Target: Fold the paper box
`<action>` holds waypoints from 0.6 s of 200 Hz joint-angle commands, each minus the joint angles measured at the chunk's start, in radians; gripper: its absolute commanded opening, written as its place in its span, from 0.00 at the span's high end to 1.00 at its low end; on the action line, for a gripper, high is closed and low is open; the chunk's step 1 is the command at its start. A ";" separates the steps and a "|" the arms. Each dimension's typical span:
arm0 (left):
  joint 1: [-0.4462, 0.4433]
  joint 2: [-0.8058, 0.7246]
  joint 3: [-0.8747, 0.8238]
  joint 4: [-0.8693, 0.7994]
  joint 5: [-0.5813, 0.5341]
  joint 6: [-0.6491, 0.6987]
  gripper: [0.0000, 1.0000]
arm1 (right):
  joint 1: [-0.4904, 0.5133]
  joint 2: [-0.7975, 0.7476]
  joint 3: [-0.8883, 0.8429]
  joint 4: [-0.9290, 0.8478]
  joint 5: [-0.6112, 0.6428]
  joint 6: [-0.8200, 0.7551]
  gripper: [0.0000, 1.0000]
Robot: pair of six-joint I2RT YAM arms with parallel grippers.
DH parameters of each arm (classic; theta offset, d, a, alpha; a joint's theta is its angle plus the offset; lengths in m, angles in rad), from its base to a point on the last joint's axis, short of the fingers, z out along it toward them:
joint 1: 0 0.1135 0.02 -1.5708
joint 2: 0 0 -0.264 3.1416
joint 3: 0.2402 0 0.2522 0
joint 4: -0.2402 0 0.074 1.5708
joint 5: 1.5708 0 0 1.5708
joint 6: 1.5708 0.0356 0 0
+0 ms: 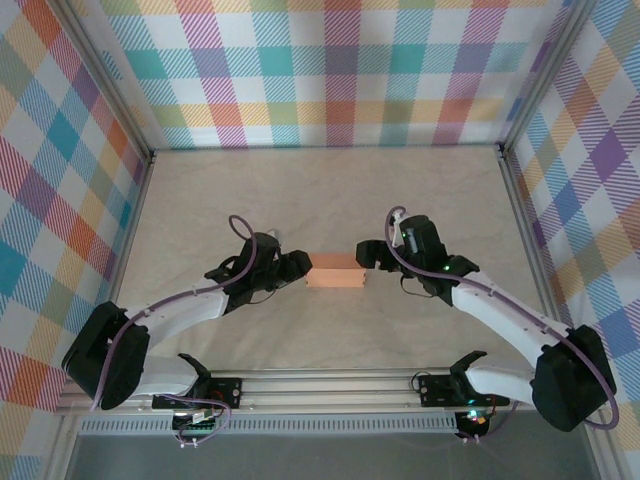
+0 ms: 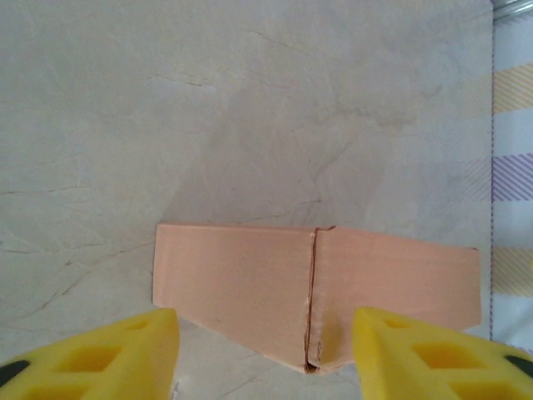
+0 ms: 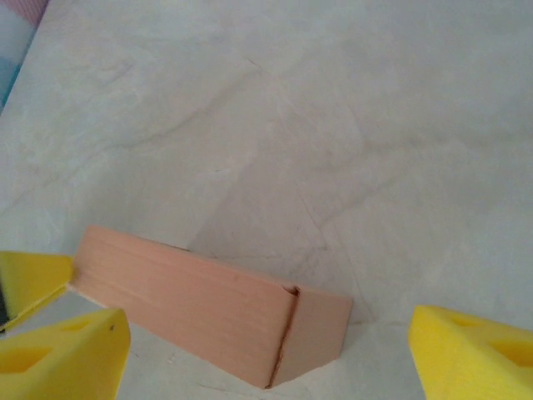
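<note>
**A:** Where do things stand, from the left?

**B:** The left gripper [image 2: 265, 358] sits at nine o'clock of the paper box [image 1: 336, 270], fingers apart and clasping nothing.

**A:** And the box?

**B:** It lies mid-table [image 1: 330, 190], folded into a closed block.

**A:** The right side?

**B:** The right gripper [image 3: 266, 350] is at three o'clock, jaws wide and empty. I'd draw both arms straight back — a nudge might spring the end flaps.

**A:** Anything inside?

**B:** It's shut all round — I can't tell.
</note>
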 commanded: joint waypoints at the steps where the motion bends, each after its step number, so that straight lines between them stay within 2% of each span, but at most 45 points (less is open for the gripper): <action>1: 0.007 -0.062 0.071 -0.081 -0.012 0.082 0.31 | -0.002 -0.004 0.050 -0.051 -0.089 -0.322 0.12; 19: 0.014 -0.108 0.090 -0.120 -0.064 0.143 0.22 | -0.002 0.024 0.075 -0.066 -0.217 -0.580 0.09; 30: 0.030 -0.134 0.099 -0.159 -0.085 0.174 0.19 | -0.002 0.061 0.116 -0.110 -0.251 -0.681 0.07; 65: 0.092 -0.237 0.063 -0.252 -0.146 0.231 0.17 | 0.018 0.240 0.293 -0.330 -0.370 -1.032 0.05; 97: 0.146 -0.318 0.007 -0.289 -0.146 0.240 0.17 | 0.037 0.436 0.504 -0.574 -0.452 -1.241 0.12; 120: 0.157 -0.359 -0.021 -0.300 -0.150 0.245 0.18 | 0.043 0.555 0.631 -0.691 -0.408 -1.305 0.18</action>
